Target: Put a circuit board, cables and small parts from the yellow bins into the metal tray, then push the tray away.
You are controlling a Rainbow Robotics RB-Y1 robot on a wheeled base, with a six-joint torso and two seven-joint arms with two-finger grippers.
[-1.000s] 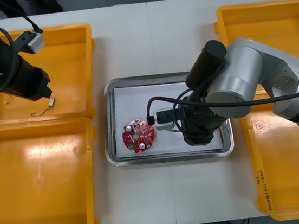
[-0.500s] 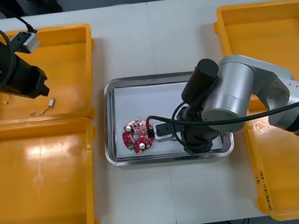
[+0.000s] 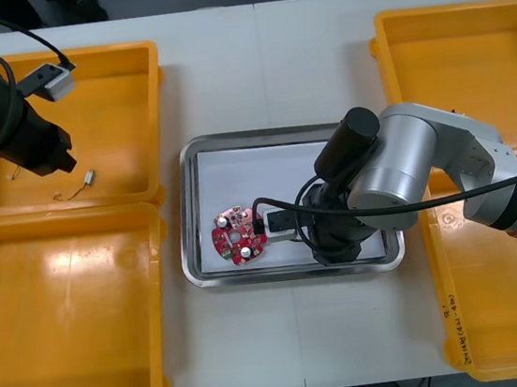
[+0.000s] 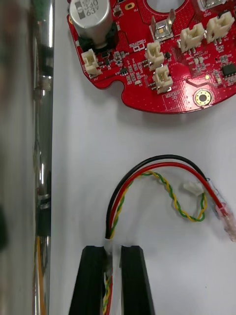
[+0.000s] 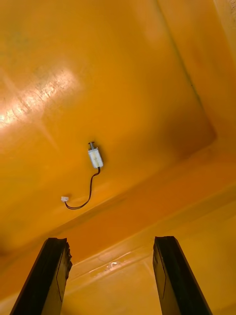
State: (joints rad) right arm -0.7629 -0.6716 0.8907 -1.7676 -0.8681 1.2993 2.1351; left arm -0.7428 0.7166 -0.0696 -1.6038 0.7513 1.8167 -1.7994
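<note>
Right gripper is low inside the shiny rectangular metal tray, black fingers nearly together and opening to let go of the red, black and yellow twisted cable. The cable runs out from between the fingers, away from the wrist, and loops across the tray's white floor. Its white connector end lies off to one side of the loop. The round red circuit board is already in the tray, straight ahead of the fingers past the loop. Cable and board are near each other but apart, with white floor showing between them. The tray rim runs alongside the gripper, close.

Judgement: cable drop is the step in hand. The loop is already on the floor, so the fingers only need to part further and lift clear.

Left gripper hangs over the far left yellow plastic bin, fingers wide apart, holding nothing. A small metal part with a thin black wire lies on the bin floor ahead of the gap, well apart from the tips. The wire trails toward one finger's side. The left arm is the nearer one for that pick. The tray sits mid-counter between the bins.
</note>
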